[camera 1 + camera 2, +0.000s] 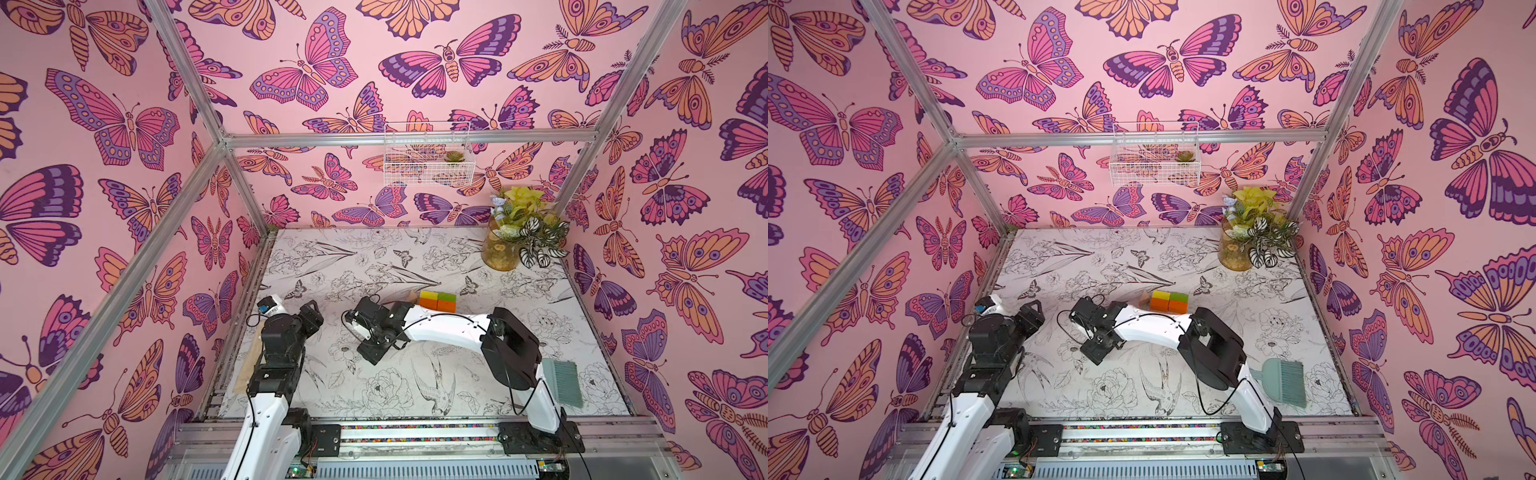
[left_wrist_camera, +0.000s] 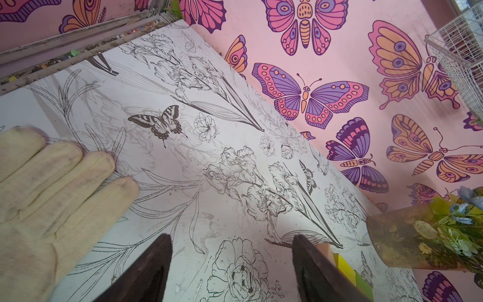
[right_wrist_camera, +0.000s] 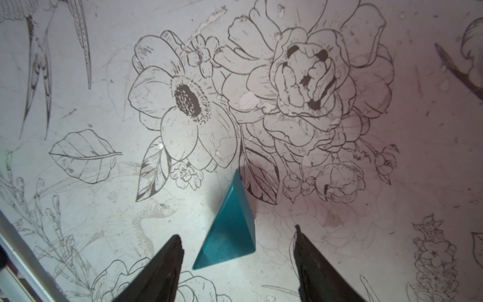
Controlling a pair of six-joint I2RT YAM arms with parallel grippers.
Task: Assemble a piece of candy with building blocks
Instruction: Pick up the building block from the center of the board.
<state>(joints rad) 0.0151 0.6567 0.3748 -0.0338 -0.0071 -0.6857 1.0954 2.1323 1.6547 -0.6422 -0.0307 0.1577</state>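
Observation:
Four of the building blocks stand packed in a rectangle in both top views: yellow (image 1: pixel 428 296) and green (image 1: pixel 446 297) behind two orange ones (image 1: pixel 437 306). A tan triangle (image 1: pixel 411 296) lies against its left end. In the right wrist view the teal triangle (image 3: pixel 230 230) lies flat on the table, between and just ahead of the fingers of my right gripper (image 3: pixel 237 232), which is open and not touching it. My right arm (image 1: pixel 449 326) hides that triangle in both top views. My left gripper (image 2: pixel 232 236) is open over bare table, left of the blocks.
A cream glove lies flat on the table by my left gripper. A vase of flowers (image 1: pixel 503 249) stands at the back right. A teal brush (image 1: pixel 565 382) lies at the front right, and a wire basket (image 1: pixel 428 153) hangs on the back wall.

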